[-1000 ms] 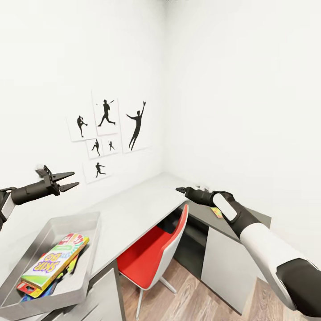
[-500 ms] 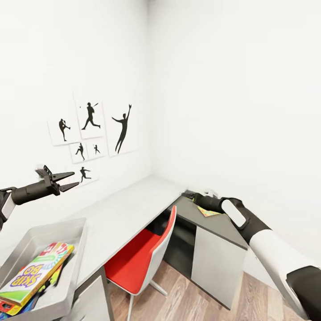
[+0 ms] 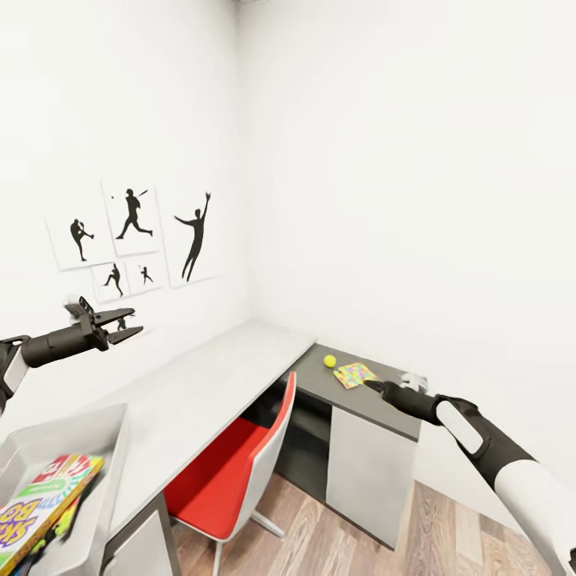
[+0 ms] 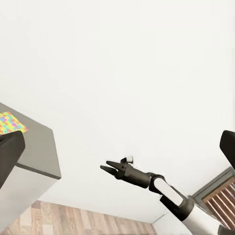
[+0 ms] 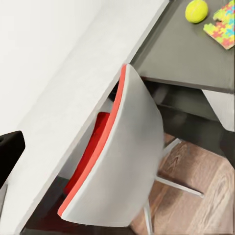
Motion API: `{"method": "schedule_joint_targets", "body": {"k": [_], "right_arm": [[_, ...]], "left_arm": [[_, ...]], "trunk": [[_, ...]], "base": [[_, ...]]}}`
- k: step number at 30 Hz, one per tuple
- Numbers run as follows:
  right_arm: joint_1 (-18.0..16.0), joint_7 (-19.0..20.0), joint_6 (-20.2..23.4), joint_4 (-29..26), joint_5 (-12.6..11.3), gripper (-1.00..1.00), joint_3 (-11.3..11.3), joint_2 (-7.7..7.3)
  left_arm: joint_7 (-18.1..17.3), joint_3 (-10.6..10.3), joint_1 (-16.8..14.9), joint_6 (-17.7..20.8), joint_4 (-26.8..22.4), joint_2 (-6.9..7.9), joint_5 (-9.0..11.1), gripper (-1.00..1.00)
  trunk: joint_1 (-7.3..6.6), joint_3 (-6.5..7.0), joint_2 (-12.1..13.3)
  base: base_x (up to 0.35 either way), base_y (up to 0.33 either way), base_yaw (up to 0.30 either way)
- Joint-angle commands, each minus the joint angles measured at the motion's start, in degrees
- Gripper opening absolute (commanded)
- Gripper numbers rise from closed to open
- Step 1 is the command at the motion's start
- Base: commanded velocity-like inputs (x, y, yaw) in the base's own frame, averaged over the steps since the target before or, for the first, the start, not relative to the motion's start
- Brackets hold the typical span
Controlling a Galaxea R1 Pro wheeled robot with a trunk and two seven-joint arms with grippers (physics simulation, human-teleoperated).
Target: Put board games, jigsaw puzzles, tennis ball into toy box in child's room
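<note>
Since a second ago the head camera has been swinging to the right: the toy box (image 3: 68, 448) is sliding off toward the lower left edge, and the dark lower wing of the table (image 3: 216, 376) is coming into plain sight. The right arm is now reaching lower and further right than before, while the left arm is holding the same raised pose.

The tennis ball (image 3: 330, 361) is lying on the dark wing near the corner where it meets the pale top, and a jigsaw puzzle (image 3: 355, 374) is lying flat just beside it, on the side nearer the right gripper (image 3: 373, 386). The puzzle is sitting turned like a diamond, one corner pointing toward that gripper. The gripper is hovering just beyond the puzzle's near corner, apart from it, tips aimed toward the wall corner; its fingers are spread wide open. In the right wrist view the ball (image 5: 196, 11) and puzzle (image 5: 223, 27) are showing beyond the red chair (image 5: 117, 161).

The left gripper (image 3: 122, 325) is hanging in the air over the pale top, jaws spread and empty, well apart from the ball and puzzle. Inside the toy box a board game (image 3: 36, 512) printed SKIP BO is lying tilted on other things, its long side running at an angle to the box's wall.
</note>
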Motion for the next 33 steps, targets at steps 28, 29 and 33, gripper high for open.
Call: {"method": "schedule_joint_targets", "body": {"k": [28, 29, 33], "right_arm": [[15.0, 1.6, -19.2, 3.5, -1.1, 1.00, -6.3, 0.76], [15.0, 1.6, -19.3, 3.6, -1.3, 1.00, -6.8, 0.69], [15.0, 2.0, -19.2, 4.7, -3.0, 1.00, -10.4, 0.30]], "left_arm": [[-0.3, 0.0, 0.0, 0.1, 0.0, -0.50, -0.2, 1.00], [-0.3, 0.0, 0.0, -0.1, 0.0, -0.53, -0.2, 1.00], [-0.3, -0.1, 0.0, -0.8, 0.0, -0.74, -0.2, 1.00]], "trunk": [[0.03, 1.52, 0.0], [0.03, 1.52, 0.0], [0.03, 1.51, 0.0]], "base": [[0.000, 0.000, -0.123], [0.000, 0.000, -0.005], [0.000, 0.000, -0.002]]}}
